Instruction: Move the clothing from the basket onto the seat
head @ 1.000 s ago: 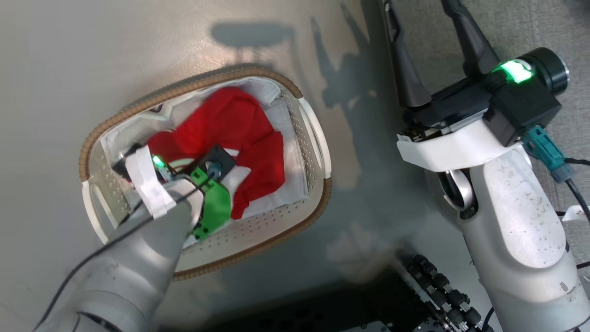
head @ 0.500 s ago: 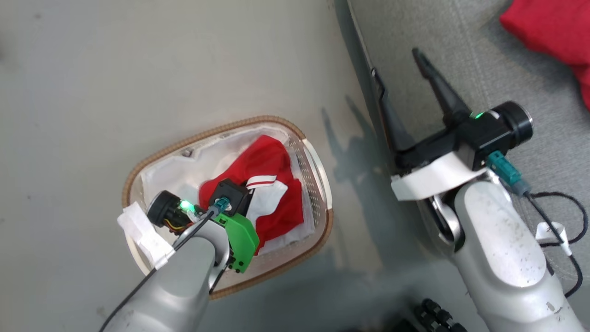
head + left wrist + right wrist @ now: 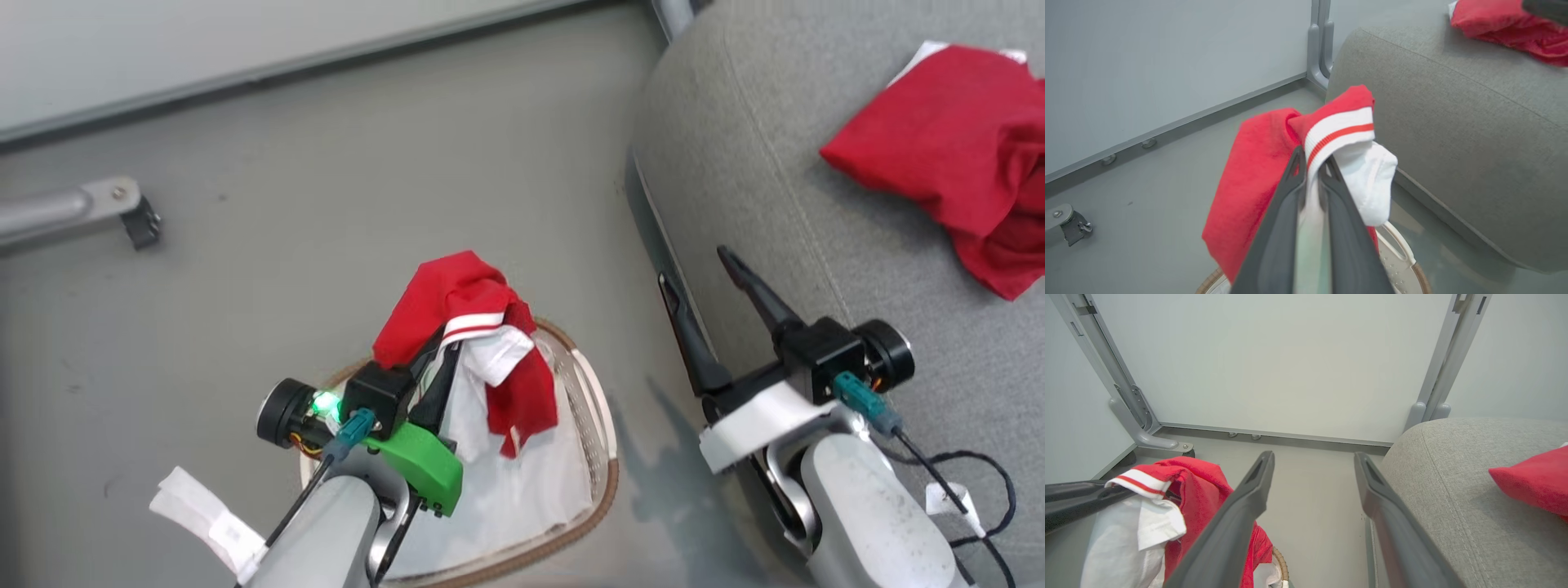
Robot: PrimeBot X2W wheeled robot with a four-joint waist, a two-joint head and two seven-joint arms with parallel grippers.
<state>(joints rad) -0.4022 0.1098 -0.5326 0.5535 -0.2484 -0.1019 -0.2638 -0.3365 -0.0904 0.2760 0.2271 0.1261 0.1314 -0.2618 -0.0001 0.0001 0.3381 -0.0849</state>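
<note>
Plainly, the grey seat [image 3: 816, 269] is seen at the right of the head view, with a stitched seam running down it. One red garment [image 3: 939, 155] is found crumpled on top of the seat, a white edge showing at its far side. The grey floor [image 3: 367, 163] is spread to the left, and the basket [image 3: 600, 457] is set on it just beside the seat's front edge, its white liner [image 3: 522, 498] bunched inside. A second red garment [image 3: 457, 302] is held up above the basket, apart from the seat. It is pinched at its white-and-red striped trim by the left gripper [image 3: 1311, 159], whose fingers are closed tight on the fabric; a white flap is hung just beside them. The right gripper [image 3: 694, 268] is held over the seat's edge with its fingers spread wide and nothing between them. A white tape tag [image 3: 204, 514] is wrapped on the left arm's cable; any writing on it is too small to be read.
</note>
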